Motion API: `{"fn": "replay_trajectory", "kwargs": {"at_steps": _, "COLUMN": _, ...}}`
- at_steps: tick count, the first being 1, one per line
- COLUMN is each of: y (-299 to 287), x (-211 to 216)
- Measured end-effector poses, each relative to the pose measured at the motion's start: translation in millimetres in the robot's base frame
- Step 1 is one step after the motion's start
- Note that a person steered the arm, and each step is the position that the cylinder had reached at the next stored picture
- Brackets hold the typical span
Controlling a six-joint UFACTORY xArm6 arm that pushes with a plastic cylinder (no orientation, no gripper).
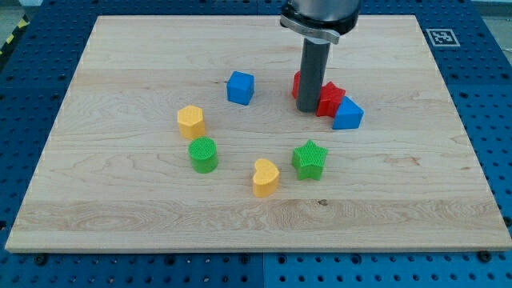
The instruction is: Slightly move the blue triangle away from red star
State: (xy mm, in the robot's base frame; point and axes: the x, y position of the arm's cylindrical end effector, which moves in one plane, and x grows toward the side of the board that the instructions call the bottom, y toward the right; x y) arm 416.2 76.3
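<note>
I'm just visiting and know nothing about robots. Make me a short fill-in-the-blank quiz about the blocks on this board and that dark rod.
1. The blue triangle touches the ____ star.
2. My tip stands just to the view's ____ of that star.
3. The green star lies toward the view's ____ from the blue triangle.
4. The yellow heart sits between the green star and the green ____.

Missing words: red; left; bottom; cylinder

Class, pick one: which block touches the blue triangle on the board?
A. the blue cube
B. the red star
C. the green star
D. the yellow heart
B: the blue triangle sits right against the red star, with my tip just to the star's left in the view.
</note>
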Motion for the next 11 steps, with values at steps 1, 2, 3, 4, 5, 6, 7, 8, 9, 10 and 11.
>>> {"fn": "replay_trajectory", "kwargs": {"at_steps": 1, "y": 8.9, "x": 0.5}}
{"fn": "replay_trajectory", "kwargs": {"at_steps": 2, "y": 18.4, "x": 0.5}}
{"fn": "replay_trajectory", "kwargs": {"at_steps": 3, "y": 30.6, "x": 5.5}}
{"fn": "replay_trajectory", "kwargs": {"at_steps": 4, "y": 43.8, "x": 26.4}}
{"fn": "replay_trajectory", "kwargs": {"at_steps": 5, "y": 65.0, "x": 33.0}}
{"fn": "replay_trajectory", "kwargs": {"at_steps": 6, "y": 75.2, "x": 39.2}}
{"fn": "replay_trajectory", "kwargs": {"at_steps": 7, "y": 66.5, "x": 51.2}}
{"fn": "replay_trajectory", "kwargs": {"at_steps": 8, "y": 44.4, "x": 53.8}}
{"fn": "replay_trajectory", "kwargs": {"at_steps": 9, "y": 12.2, "x": 53.7}}
{"fn": "replay_trajectory", "kwargs": {"at_steps": 10, "y": -14.6, "x": 53.6}}
{"fn": "replay_trajectory", "kwargs": {"at_steps": 11, "y": -24.1, "x": 60.9}}
